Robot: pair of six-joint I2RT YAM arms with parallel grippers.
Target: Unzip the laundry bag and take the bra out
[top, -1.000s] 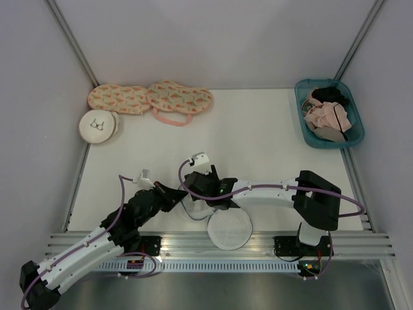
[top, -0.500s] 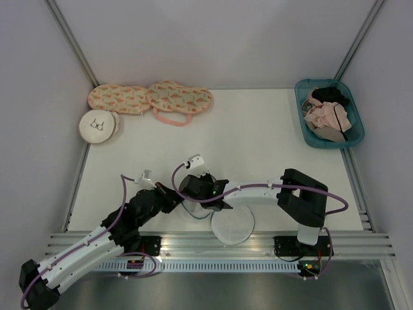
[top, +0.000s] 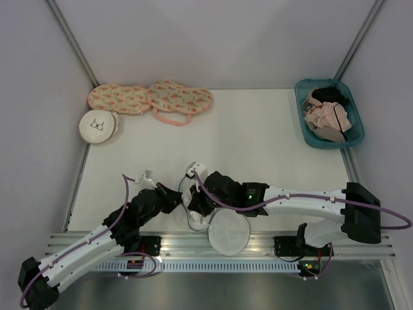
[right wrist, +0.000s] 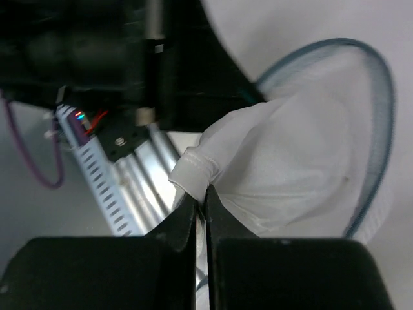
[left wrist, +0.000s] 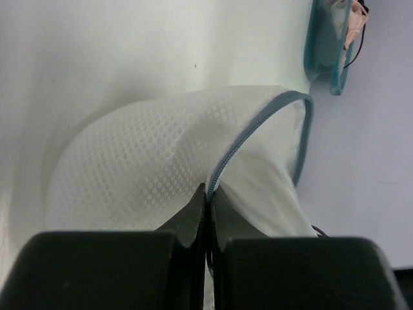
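Observation:
The laundry bag (top: 229,236), a round white mesh pouch with a dark zipper rim, lies at the table's near edge between the two arms. My left gripper (left wrist: 208,194) is shut on its zipper rim (left wrist: 248,132), which it holds up beside the mesh wall (left wrist: 135,161). My right gripper (right wrist: 201,192) is shut on a stitched fold of smooth white fabric, the bra (right wrist: 277,155), which bulges out of the bag's open rim (right wrist: 382,84). In the top view the left gripper (top: 177,196) and right gripper (top: 197,206) meet at the bag's open rim.
A teal basket (top: 303,113) of pink, beige and black garments sits at the back right. Two pink patterned cases (top: 150,98) and a cream round pouch (top: 98,126) lie at the back left. A metal rail (top: 193,248) runs along the near edge.
The right gripper has gone from open to shut on the white fabric. The right arm has stretched out, its elbow swinging far right. The left arm has barely moved.

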